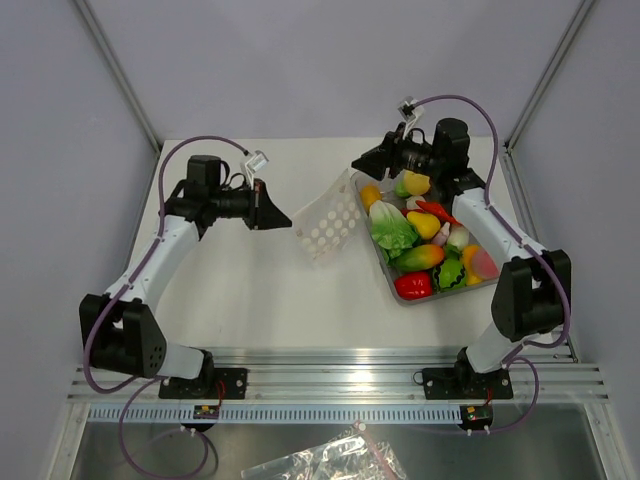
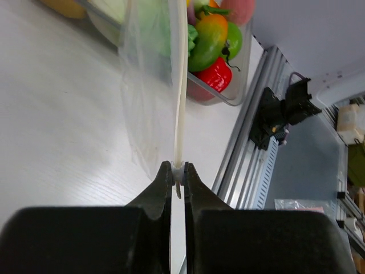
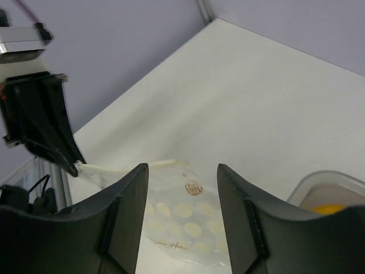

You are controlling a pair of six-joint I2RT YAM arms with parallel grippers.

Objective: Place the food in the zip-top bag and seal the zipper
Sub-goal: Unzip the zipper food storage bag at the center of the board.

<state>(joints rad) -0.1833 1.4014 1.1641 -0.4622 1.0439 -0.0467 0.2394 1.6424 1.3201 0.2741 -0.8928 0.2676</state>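
My left gripper [image 2: 178, 169] is clamped on the zipper [image 2: 180, 85], seen edge-on. The zip-top bag [image 1: 328, 226] sits at 9 o'clock of the tray [image 1: 440, 292]. The right gripper [image 3: 182, 171] has its fingers apart over the bag. The toy food [image 1: 424, 257] is piled in the tray, blurred through plastic.

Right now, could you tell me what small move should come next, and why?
Probably lower the right gripper onto the free lip of the zip-top bag and pinch it, to open the mouth: its jaws stand open above the bag, while the left gripper is shut on the zipper.
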